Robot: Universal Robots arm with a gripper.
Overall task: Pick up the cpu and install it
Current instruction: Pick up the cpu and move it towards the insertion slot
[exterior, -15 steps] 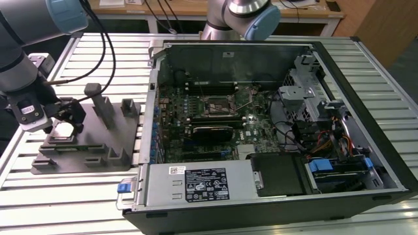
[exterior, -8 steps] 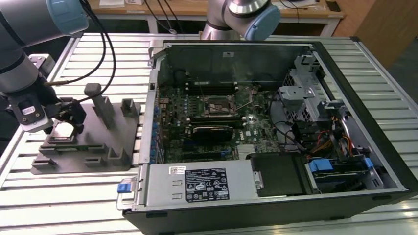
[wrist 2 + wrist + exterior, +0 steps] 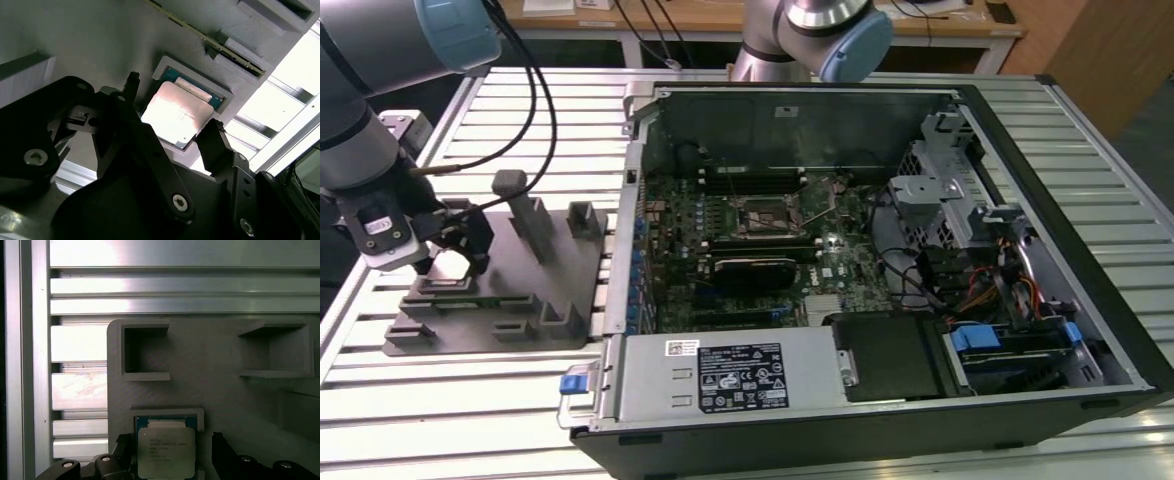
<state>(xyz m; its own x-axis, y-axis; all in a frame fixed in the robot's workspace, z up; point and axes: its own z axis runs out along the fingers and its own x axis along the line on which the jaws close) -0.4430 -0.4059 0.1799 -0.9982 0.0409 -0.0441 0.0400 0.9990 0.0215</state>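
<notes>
Grey plastic holder (image 3: 520, 330) sits on the slatted metal table (image 3: 454, 410), to the exterior view's left of an open computer case (image 3: 801, 120). The silver-topped cpu (image 3: 165, 452) lies flat in the holder's square recess. The gripper (image 3: 454, 265) hangs just above it, jaws spread wide on either side, gripping nothing.

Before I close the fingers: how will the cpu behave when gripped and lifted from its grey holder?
The cpu looks thin, flat and metal-topped: probably stiff and light, with little edge to grip. Its shiny top may be slippery. It sits framed in a recess of the grey holder, so it might catch if lifted tilted.
</notes>
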